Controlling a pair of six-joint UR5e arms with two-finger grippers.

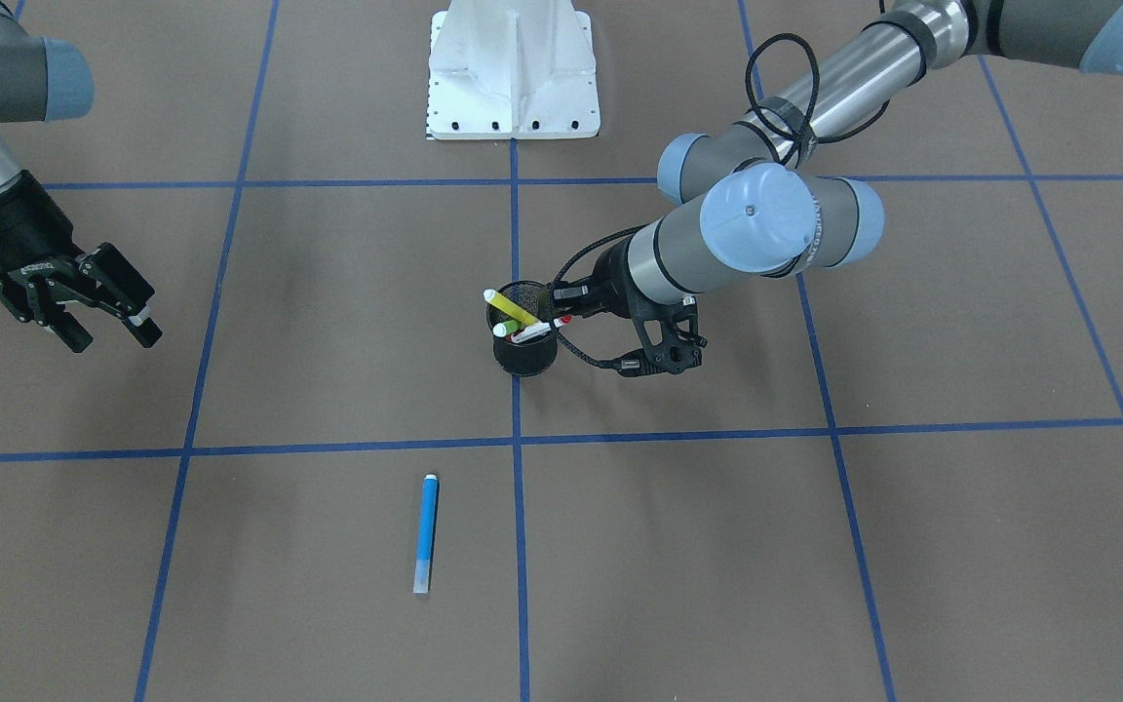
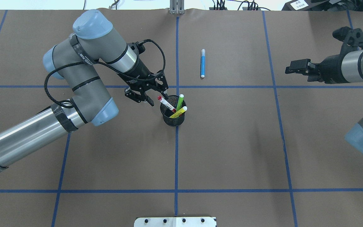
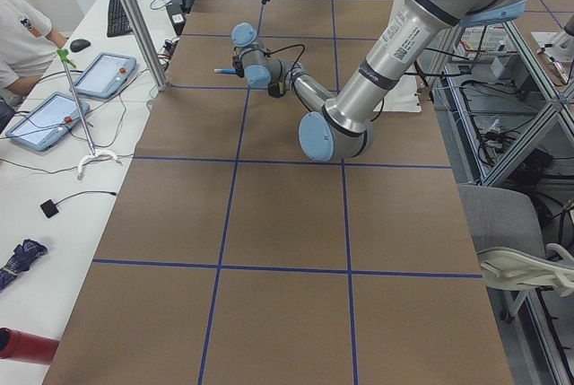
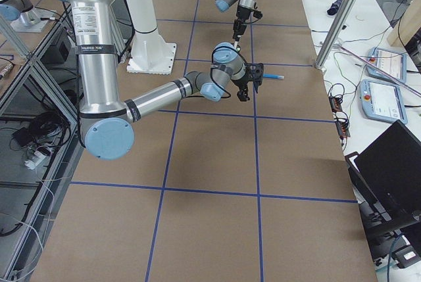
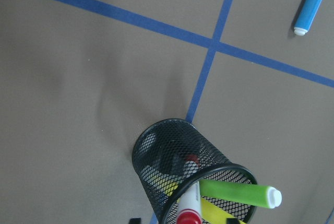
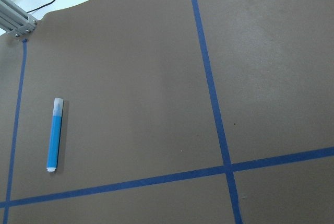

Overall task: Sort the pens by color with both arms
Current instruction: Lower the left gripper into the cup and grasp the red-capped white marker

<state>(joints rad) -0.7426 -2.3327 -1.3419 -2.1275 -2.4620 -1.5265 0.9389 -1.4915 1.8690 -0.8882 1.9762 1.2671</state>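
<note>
The brown table (image 2: 232, 151), marked into squares by blue tape lines (image 2: 176, 157), fills every view, with the white pedestal base (image 1: 513, 78) at the robot's edge. The left arm (image 2: 83, 91) reaches in over the middle and bends down toward the black mesh cup (image 2: 172, 119), which stands upright on the centre tape line. The right arm (image 2: 354, 66) hangs off to its own side, well apart from the cup and from every pen. The left gripper (image 2: 158, 99) has its jaws spread, and the top of the red-ended pen (image 2: 165, 103) sits between the fingers – whether they touch it cannot be told. The right gripper (image 1: 115, 336) is spread wide and holds nothing above bare table. Three pens stand tilted in the cup: the red-ended one leans toward the left gripper, the light green pen (image 2: 180, 101) leans away from the robot, and the yellow pen (image 2: 179, 112) slants beside the green one, nearer the robot. The blue pen (image 2: 203, 63) lies flat on the table in the far square on the robot's right of the centre line – parallel to that line, near it, and clear of cup and grippers.
</note>
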